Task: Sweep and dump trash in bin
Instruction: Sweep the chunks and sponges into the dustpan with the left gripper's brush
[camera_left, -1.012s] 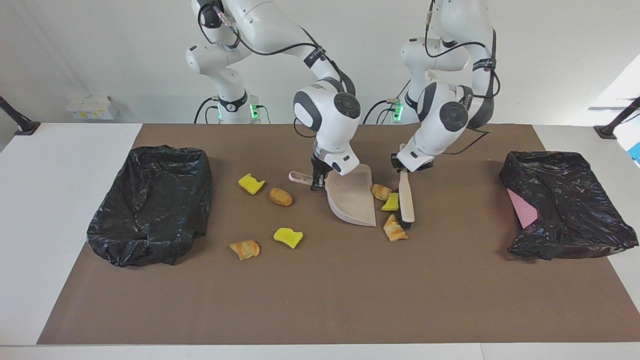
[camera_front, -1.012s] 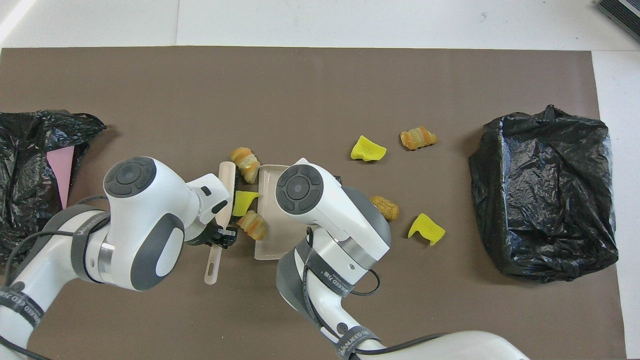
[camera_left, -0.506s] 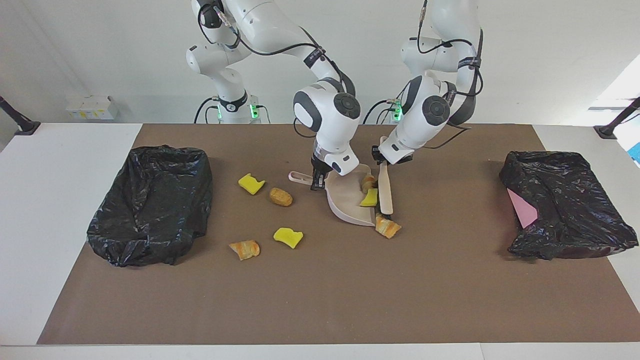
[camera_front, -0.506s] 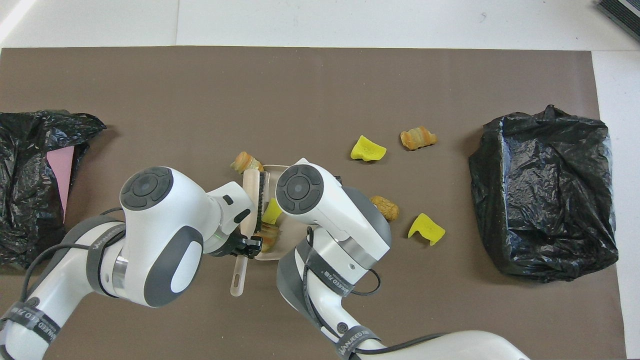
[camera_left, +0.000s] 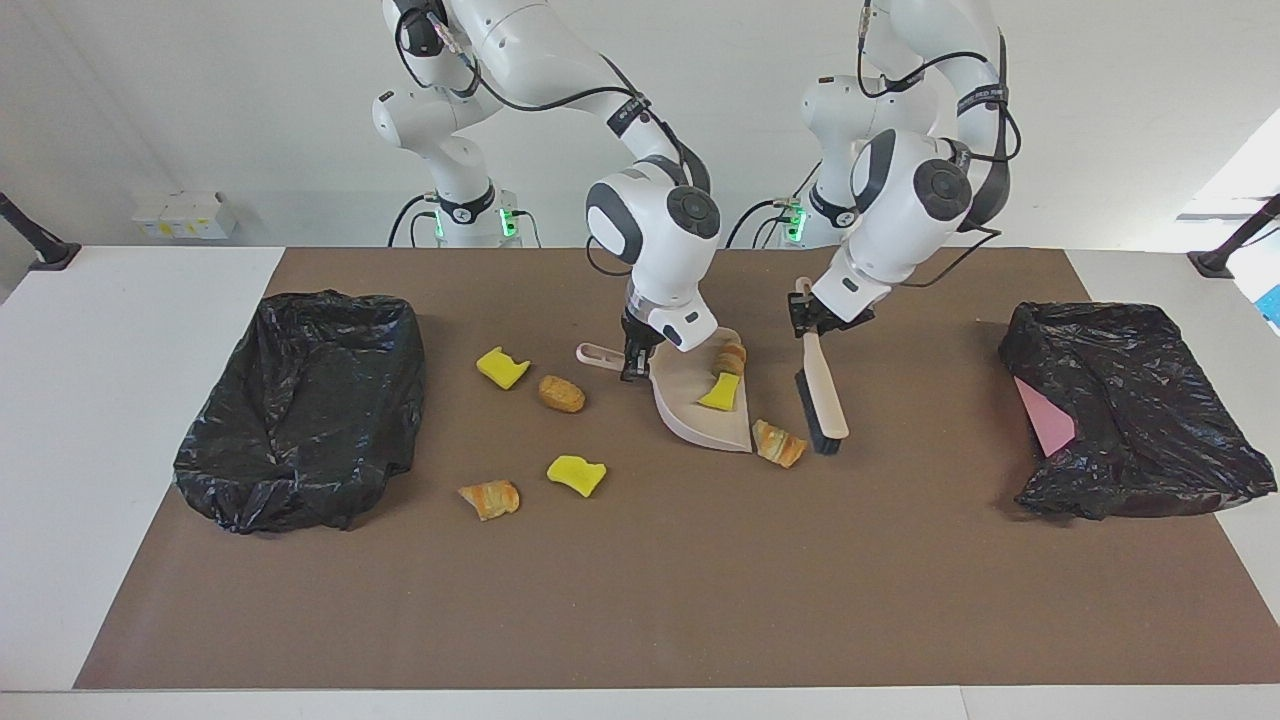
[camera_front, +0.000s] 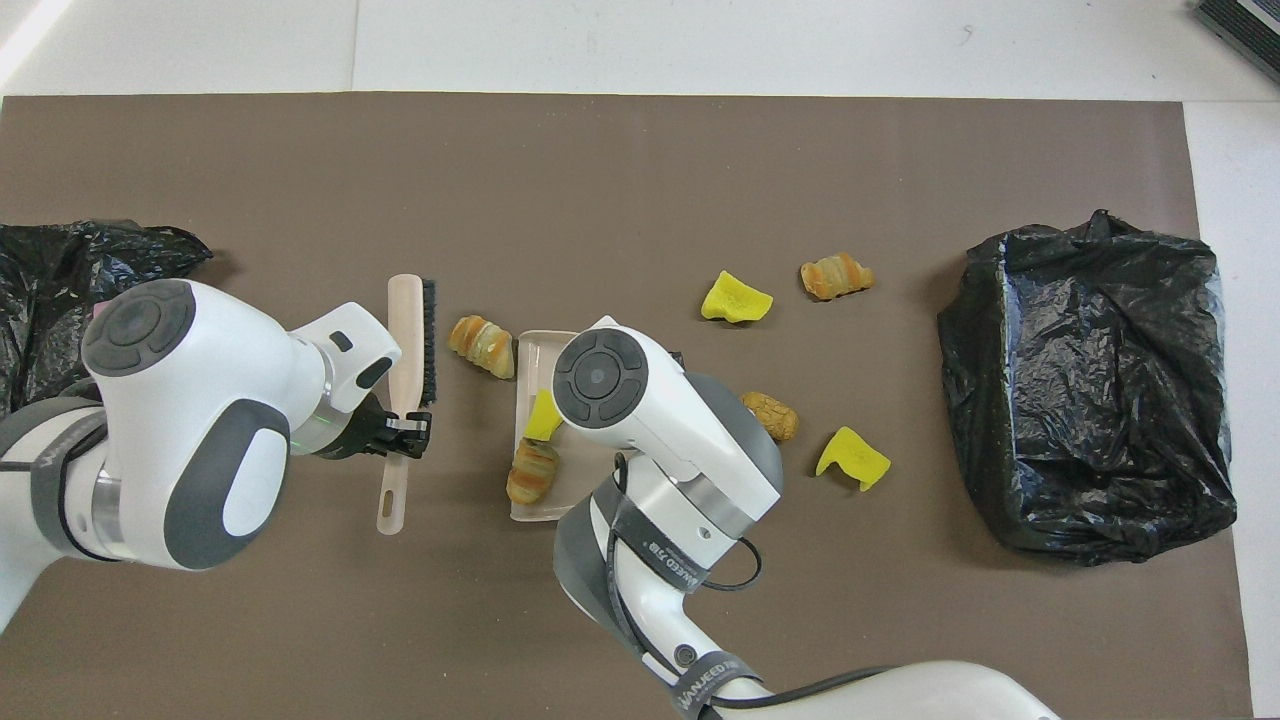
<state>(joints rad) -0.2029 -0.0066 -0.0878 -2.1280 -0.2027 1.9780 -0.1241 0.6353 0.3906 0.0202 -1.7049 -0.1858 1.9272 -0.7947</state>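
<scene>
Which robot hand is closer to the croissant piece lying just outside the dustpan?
It looks like the left. The left gripper holds the brush right beside that croissant piece. The right gripper grips the dustpan handle, at the pan's end away from the piece.

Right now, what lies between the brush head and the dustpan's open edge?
One croissant bit, on the mat beside the dustpan lip, apart from the brush bristles. The overhead view shows it best; the facing view shows it too.
</scene>
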